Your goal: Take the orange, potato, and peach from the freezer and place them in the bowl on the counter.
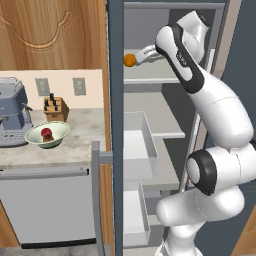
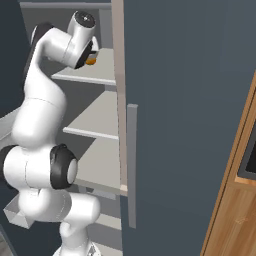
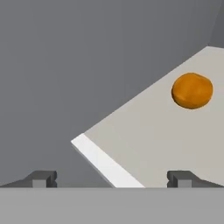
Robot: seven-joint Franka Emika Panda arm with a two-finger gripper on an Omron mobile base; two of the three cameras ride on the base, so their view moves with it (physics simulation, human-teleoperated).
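A: Two dark fingers (image 3: 43, 178) are seen at the bottom of the hand view, spread wide apart, and nothing is held between them.

B: And where is the orange (image 3: 192, 90) found from there?

A: It is seen further ahead on the light grey shelf (image 3: 144, 135) of the freezer (image 1: 116, 125), and it lies off to the right of the middle line between the fingers, about above the right fingertip. No contact is made yet; it is well apart from both tips.

B: Is a long axis to be considered?

A: Hardly. The orange is almost a ball, so no direction of closing is preferred. What matters is judged to be the sideways offset: the gripper (image 3: 112, 179) should probably be shifted to the right and pushed forward until the fruit stands between the fingers.

B: How is it shown from the base?

A: In the left base view the orange is seen on an upper shelf, just to the left of the white hand, which is reached into the freezer. The shelf edge is near, so a push could perhaps roll the fruit.

B: And the rest of the task?

A: The bowl (image 1: 47, 135) stands on the bench (image 1: 75, 145) at the left, and a red fruit, taken to be the peach (image 1: 46, 132), and something brown under it, perhaps the potato, are already lying in it.
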